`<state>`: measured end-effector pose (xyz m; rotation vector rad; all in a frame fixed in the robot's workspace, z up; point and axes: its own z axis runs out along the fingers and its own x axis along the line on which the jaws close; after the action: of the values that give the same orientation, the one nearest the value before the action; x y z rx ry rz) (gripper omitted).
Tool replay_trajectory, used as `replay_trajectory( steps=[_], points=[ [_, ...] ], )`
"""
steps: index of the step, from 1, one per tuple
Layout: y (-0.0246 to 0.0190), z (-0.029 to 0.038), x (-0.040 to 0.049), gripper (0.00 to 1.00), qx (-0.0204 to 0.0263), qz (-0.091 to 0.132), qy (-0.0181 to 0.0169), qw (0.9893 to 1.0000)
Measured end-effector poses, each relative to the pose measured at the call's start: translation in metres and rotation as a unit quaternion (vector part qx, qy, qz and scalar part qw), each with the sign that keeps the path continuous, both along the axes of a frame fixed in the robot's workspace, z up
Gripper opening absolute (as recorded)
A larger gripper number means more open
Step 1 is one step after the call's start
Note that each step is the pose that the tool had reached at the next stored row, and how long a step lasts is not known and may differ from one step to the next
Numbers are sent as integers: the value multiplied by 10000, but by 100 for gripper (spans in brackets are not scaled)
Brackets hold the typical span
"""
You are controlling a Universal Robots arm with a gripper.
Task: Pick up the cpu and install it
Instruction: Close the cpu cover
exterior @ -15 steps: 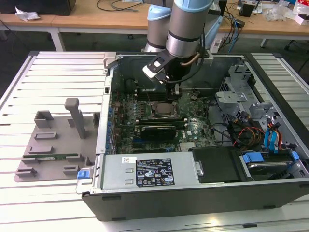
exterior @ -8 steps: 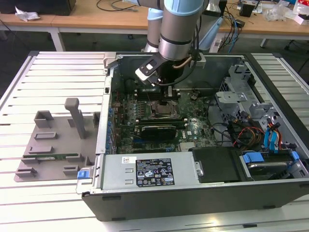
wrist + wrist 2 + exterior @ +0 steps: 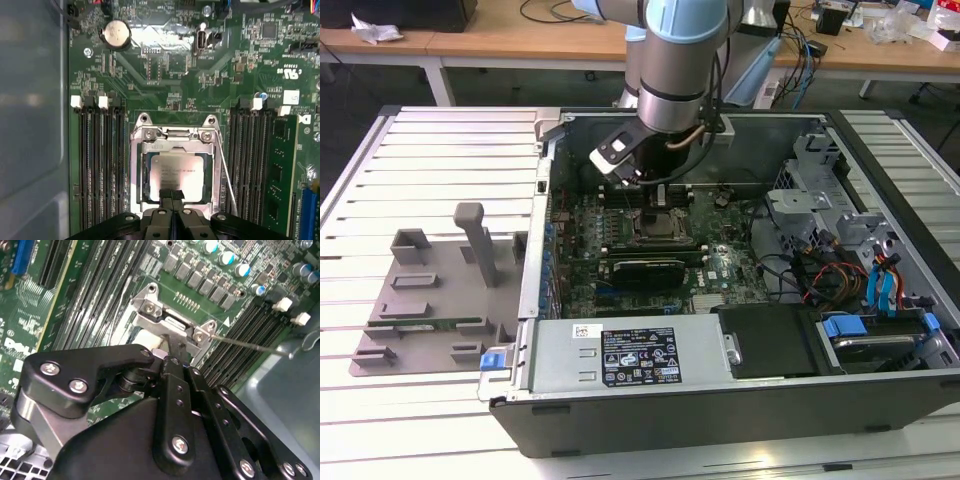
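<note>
The cpu (image 3: 176, 170), a small square chip with a silvery top plate, lies flat inside the silvery socket frame (image 3: 137, 175) on the green motherboard. In the first wrist view my gripper (image 3: 171, 192) has its two fingers pressed together, with the tips over the chip's edge. In the second wrist view the gripper (image 3: 167, 351) points down at the socket's metal bracket (image 3: 170, 322), and a pale strip of the cpu (image 3: 146, 337) shows beside it. In the exterior view the gripper (image 3: 650, 190) hangs just above the socket (image 3: 666, 226) inside the open computer case (image 3: 550, 160).
Memory slots (image 3: 100, 165) flank the socket, and a green memory stick (image 3: 280, 170) stands in one. The thin socket lever (image 3: 226, 172) stands up and out from the frame. The case holds a graphics card (image 3: 642, 270), power supply (image 3: 620, 355) and drive cage (image 3: 830, 215). A grey fixture tray (image 3: 430, 300) sits outside.
</note>
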<state>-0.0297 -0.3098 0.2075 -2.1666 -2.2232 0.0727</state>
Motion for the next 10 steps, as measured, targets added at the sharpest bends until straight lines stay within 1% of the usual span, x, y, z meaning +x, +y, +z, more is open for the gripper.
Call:
replay_trajectory(
  steps=[1,3,4,6,8,9,10],
  points=[
    [0,-13,-7,11,0,1,0,10000],
    [0,-16,-2,11,-1,-1,1,10000],
    [0,-16,33,11,0,0,0,10000],
    [-1,-16,128,11,0,1,0,10000],
    [-1,-10,294,11,0,0,7,10000],
    [-1,6,332,11,0,0,10,10000],
    [-1,36,343,11,0,0,10,10000]
  ],
)
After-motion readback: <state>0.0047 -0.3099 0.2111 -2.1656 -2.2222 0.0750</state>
